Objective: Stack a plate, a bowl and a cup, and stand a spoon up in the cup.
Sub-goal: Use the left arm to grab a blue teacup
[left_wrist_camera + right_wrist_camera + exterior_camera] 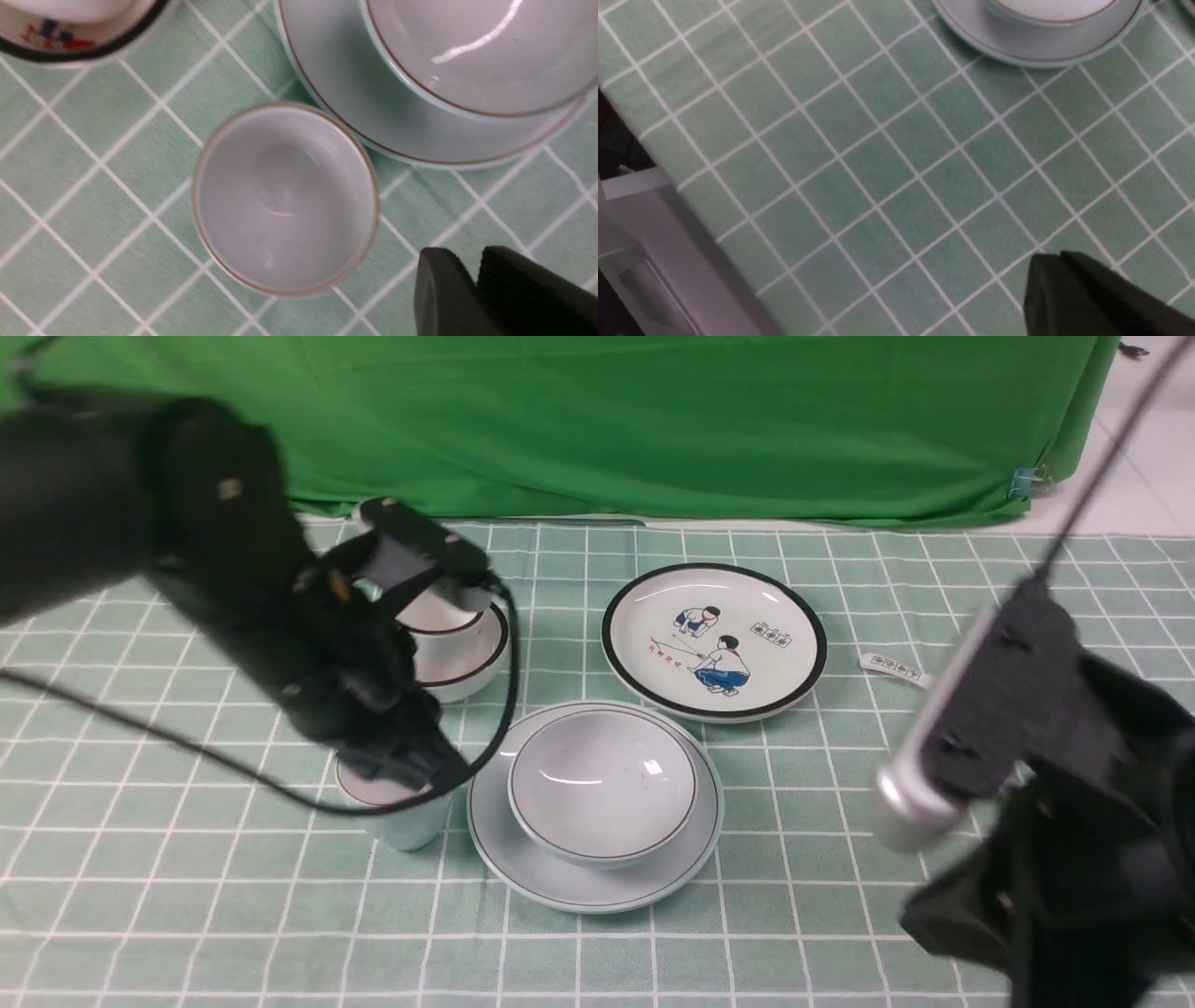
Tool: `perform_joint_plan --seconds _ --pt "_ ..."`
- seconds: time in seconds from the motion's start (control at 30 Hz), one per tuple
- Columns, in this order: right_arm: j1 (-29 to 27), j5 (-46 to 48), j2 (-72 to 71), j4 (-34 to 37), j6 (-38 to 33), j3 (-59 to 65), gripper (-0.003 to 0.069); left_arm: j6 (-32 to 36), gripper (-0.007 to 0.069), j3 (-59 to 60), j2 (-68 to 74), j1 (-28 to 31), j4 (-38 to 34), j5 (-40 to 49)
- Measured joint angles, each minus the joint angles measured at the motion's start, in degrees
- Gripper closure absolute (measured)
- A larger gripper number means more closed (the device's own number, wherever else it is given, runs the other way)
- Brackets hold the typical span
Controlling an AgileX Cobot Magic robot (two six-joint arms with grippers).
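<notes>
I see the cup (pixel 285 200), glossy pale bluish-white, round with a thin brown rim line, upright on the checked cloth (pixel 93 186) just beside the plate (pixel 336 93) that carries the bowl (pixel 490 56). The right gripper (pixel 1057 261) is closed and empty. The left gripper (pixel 479 263), near the cup, holds nothing; closed or apart I cannot tell.

cup (pixel 409 825) partly hidden under the left jaws, plate (pixel 336 88) and bowl (pixel 490 51) beyond them cut off at the edge; marked spoon (pixel 892 666) partly behind the blurred right arm (pixel 1074 756), print unreadable
</notes>
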Motion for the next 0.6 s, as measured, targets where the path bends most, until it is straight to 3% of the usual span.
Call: perform_joint_plan --seconds 0.3,0.47,0.6 --pt "0.00 -0.20 -7.10 -0.04 4.92 9.55 0.0603 2.81 0.0258 -5.80 9.40 0.67 0.00 2.87" --pt "0.00 -0.20 -7.56 0.08 5.70 10.35 0.0598 2.92 0.0252 -5.85 11.96 0.67 0.00 2.81" --pt "0.00 -0.53 -7.56 0.10 5.70 10.43 0.0592 2.96 0.0309 -5.91 14.05 0.67 0.71 2.13"
